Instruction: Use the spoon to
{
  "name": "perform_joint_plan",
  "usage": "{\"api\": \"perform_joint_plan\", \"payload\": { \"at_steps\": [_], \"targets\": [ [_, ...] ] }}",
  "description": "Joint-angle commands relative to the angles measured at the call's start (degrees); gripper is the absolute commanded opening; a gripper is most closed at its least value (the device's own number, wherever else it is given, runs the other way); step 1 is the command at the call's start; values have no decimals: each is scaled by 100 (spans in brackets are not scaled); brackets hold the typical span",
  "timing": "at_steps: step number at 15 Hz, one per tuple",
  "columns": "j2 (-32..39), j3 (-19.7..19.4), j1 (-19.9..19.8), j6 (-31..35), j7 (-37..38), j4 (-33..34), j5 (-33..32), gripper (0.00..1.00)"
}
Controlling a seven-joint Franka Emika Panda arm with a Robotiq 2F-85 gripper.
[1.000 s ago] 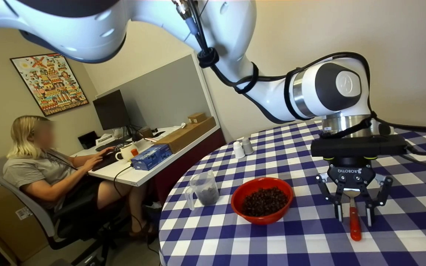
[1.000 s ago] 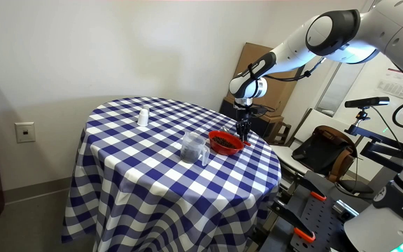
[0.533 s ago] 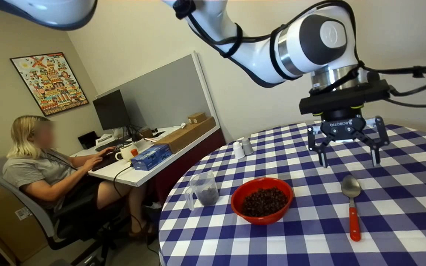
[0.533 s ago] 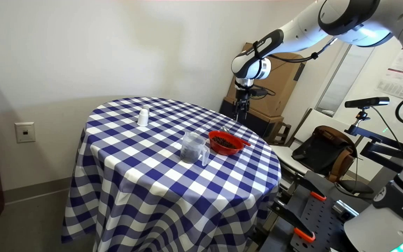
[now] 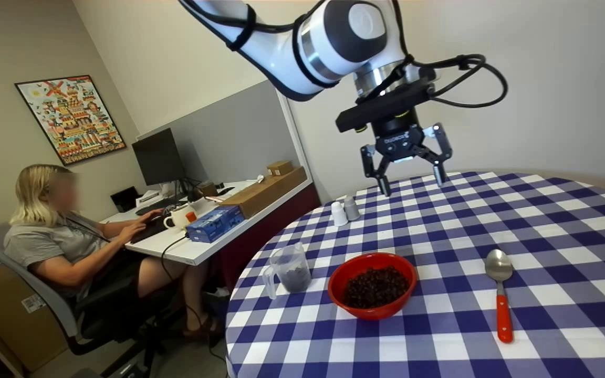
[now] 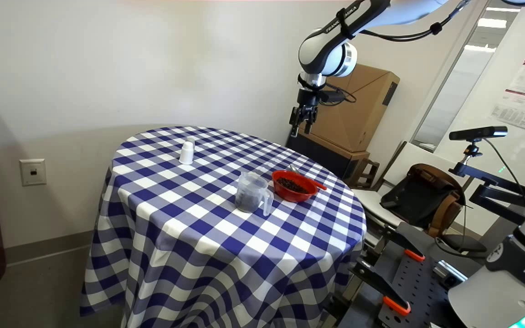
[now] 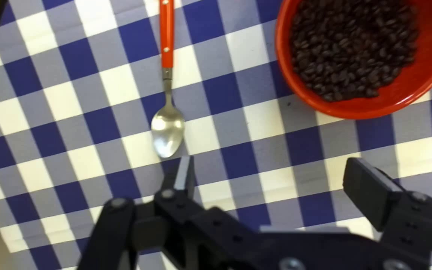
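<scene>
The spoon, with a silver bowl and a slim red handle [image 5: 503,318], lies flat on the checked cloth, to the right of a red bowl [image 5: 372,313] in an exterior view. From another angle the red bowl partly covers the spoon [image 6: 321,186]. In the wrist view the whole silver end of the spoon [image 7: 167,131] shows, while its handle runs off the top edge. My gripper [image 5: 413,190] hangs high above the table, its fingers wide apart and nothing between them. The wrist view has the spoon beyond the left fingertip [image 7: 184,168], the bowl beyond the right.
Dark beans [image 7: 351,48] fill much of the red bowl. A clear measuring jug [image 6: 249,184] with dark contents stands beside it. A white shaker [image 5: 339,214] and a grey shaker [image 5: 352,209] stand farther back. A person sits at a desk [image 5: 192,257] beyond the table.
The gripper was down around the spoon; it has opened, risen clear and swung towards the bowl's side, above the table. The spoon has stayed lying where it was.
</scene>
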Motion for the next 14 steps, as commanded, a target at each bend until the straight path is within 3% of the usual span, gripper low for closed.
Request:
{"api": "perform_joint_plan", "payload": {
  "at_steps": [1,9,10,14],
  "targets": [
    [-1007,154,251,269,75,-1385,229,100],
    [-2745,174,700,1432,967,-3757,904,100],
    [-2108,142,700,1052,797,-2975,774,100],
    [-2618,117,744,1261,915,-3599,787,100]
  ]
}}
